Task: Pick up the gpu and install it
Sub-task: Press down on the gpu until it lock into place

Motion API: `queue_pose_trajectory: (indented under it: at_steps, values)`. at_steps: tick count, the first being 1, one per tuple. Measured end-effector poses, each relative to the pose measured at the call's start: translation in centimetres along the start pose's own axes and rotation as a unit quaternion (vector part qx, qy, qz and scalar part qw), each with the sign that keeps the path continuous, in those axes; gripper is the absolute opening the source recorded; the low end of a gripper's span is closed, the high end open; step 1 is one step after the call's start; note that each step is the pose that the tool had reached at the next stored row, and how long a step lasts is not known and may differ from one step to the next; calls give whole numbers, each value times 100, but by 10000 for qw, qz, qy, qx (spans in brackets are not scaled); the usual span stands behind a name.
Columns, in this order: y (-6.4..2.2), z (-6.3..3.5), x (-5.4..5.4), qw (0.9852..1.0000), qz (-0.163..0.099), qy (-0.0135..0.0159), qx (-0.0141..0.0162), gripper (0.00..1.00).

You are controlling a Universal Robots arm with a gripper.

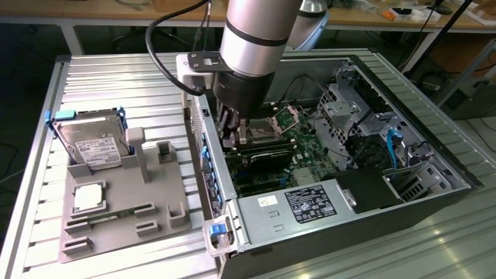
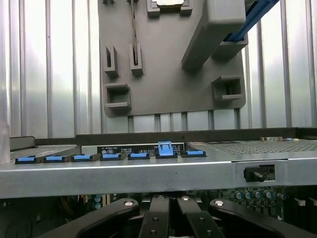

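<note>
Jaws together, gripper (image 1: pixel 232 136) inside the case (image 1: pixel 434 157) — gpu (image 1: pixel 268 156) seated just below, on the motherboard (image 1: pixel 306 142)

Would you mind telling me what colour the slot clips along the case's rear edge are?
The slot clips are blue, clearest in the wrist view.

Exterior view high, oblique over computer case (image 1: pixel 341 192) – wrist view close, looking down; shared: gray tray (image 1: pixel 116 226)

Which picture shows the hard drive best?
The exterior view: the hard drive stands upright in the grey holder, its white label facing the camera. In the wrist view I can make out the holder, but I cannot pick out the drive.
</note>
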State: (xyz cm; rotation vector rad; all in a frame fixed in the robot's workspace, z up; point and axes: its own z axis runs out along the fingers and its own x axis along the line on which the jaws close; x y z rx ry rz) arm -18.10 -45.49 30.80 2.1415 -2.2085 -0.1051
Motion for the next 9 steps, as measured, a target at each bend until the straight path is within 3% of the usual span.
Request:
queue_pose_trajectory:
  at_steps: [1,3,9]
  values:
    - [-31,-43,0,10000,0,0,-4,11]
    - [-123,-76,-3,10000,-5,-50,13,11]
    - [-144,-81,-3,10000,-5,-49,10,11]
